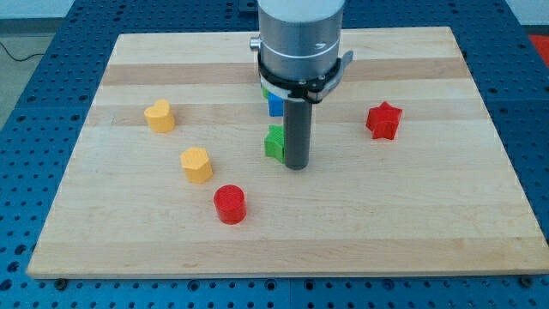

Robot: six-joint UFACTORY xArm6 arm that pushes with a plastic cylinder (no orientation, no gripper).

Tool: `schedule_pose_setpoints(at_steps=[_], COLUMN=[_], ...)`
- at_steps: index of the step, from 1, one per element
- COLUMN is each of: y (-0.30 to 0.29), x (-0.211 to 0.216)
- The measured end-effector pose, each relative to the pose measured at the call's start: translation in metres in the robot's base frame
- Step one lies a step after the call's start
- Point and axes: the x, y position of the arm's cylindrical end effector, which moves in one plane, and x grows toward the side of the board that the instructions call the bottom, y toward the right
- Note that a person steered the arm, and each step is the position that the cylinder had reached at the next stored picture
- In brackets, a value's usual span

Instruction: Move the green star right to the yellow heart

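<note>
The green star [274, 142] lies near the board's middle, partly hidden by the rod. My tip [296, 166] rests on the board just to the view's right of the green star, touching or nearly touching it. Two yellow blocks lie to the view's left: a yellow hexagon [196, 165] below and left of the star, and the yellow heart [159, 116] further up and left.
A blue block [274, 104] sits just above the green star, partly hidden under the arm. A red cylinder [230, 204] lies below the nearer yellow block. A red star [383, 120] lies at the view's right. The wooden board [429, 223] has blue perforated table around it.
</note>
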Motion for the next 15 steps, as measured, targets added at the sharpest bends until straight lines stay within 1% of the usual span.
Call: schedule_pose_setpoints(at_steps=[1, 3, 4, 5, 6, 7, 8, 9, 10, 11, 12, 13, 15], y=[-0.016, -0.031, -0.039, -0.023, 0.02, 0.046, 0.022, -0.009, -0.035, -0.074, -0.096, -0.094, -0.063], x=[-0.001, -0.056, -0.059, -0.038, -0.039, -0.053, -0.053, -0.071, -0.109, -0.134, -0.138, -0.124, -0.101])
